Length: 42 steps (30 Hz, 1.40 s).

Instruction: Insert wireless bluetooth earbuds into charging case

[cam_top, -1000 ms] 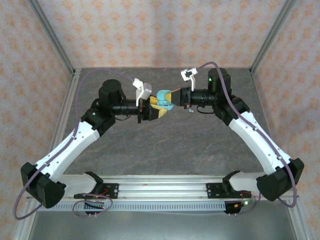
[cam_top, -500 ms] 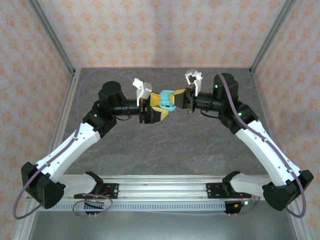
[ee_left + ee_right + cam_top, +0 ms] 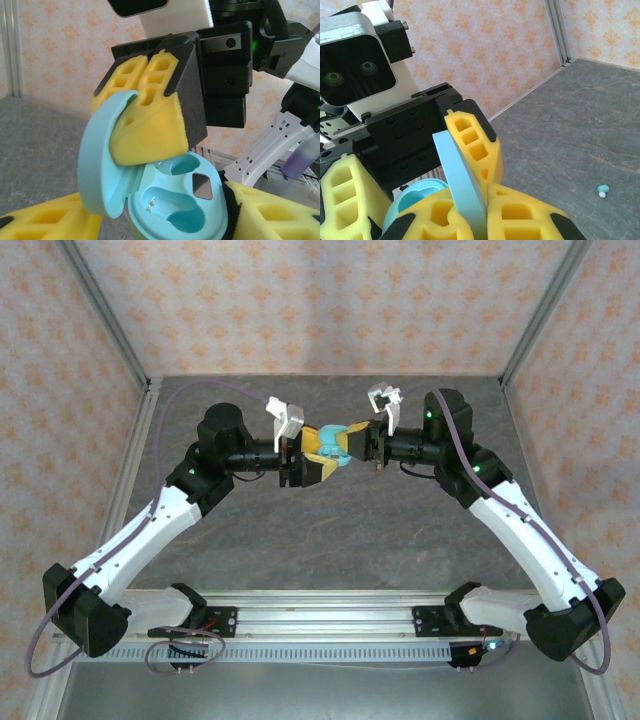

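We see the two arms meet in the air over the grey table (image 3: 330,530). Between them is the pale blue charging case (image 3: 175,205), and its lid (image 3: 97,165) is swung up and open. The right gripper (image 3: 477,220) is closed tight on the lid. Its yellow foam pads (image 3: 150,135) pinch the thin lid, one on each face. The bottom half of the case sits low between the yellow fingers (image 3: 270,210) of the left gripper (image 3: 320,458). The finger on the right of the left wrist view touches the edge of the case. The lid hides part of the other finger, so we cannot tell if the left gripper squeezes the case or just sits around it. Inside the case we see two smooth round hollows, and one has tiny gold pins in it. A small shiny square sits beside them. One tiny pale blue earbud (image 3: 603,189) lies on the table, well apart from the case, with a little white bit touching it. We cannot tell if that bit is part of it.
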Available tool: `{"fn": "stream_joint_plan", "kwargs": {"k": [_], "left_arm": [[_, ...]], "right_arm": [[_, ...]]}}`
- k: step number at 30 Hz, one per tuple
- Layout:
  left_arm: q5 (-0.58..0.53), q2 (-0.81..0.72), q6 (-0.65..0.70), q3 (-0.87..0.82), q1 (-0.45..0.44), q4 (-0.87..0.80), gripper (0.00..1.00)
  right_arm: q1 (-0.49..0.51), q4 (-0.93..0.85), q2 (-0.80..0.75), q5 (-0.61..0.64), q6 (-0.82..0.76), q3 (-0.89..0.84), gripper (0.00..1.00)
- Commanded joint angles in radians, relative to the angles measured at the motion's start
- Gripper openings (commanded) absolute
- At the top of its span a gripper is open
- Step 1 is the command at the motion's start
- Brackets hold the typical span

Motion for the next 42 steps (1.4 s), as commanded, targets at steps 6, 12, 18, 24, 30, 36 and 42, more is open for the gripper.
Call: {"fn": "stream_joint_plan", "kwargs": {"k": [6,12,18,24,30,36,42], "left_arm": [[0.038,0.016,0.048,0.047,-0.011,-0.044,0.39],[0.029,0.015,0.088,0.053,-0.012,-0.089,0.2],[0.002,0.008,0.131,0.045,-0.009,-0.131,0.15],[-0.103,-0.009,0.183,0.033,0.01,-0.246,0.13],[-0.11,-0.051,0.145,-0.043,0.091,-0.251,0.12],[-0.135,-0.139,0.167,-0.121,0.139,-0.308,0.12],[-0.188,-0.26,0.195,-0.188,0.17,-0.403,0.12]], "right_arm": [[0.006,0.055,0.0,-0.03,0.015,0.004,0.08],[0.007,0.058,0.012,-0.037,0.035,0.013,0.13],[0.007,0.073,0.013,-0.022,0.068,0.017,0.28],[0.0,0.047,-0.008,-0.012,0.111,0.005,0.37],[-0.062,0.028,-0.035,0.082,0.249,-0.024,0.41],[-0.074,-0.105,0.079,0.233,0.348,0.041,0.4],[-0.04,-0.125,0.287,0.159,0.433,0.085,0.49]]}}
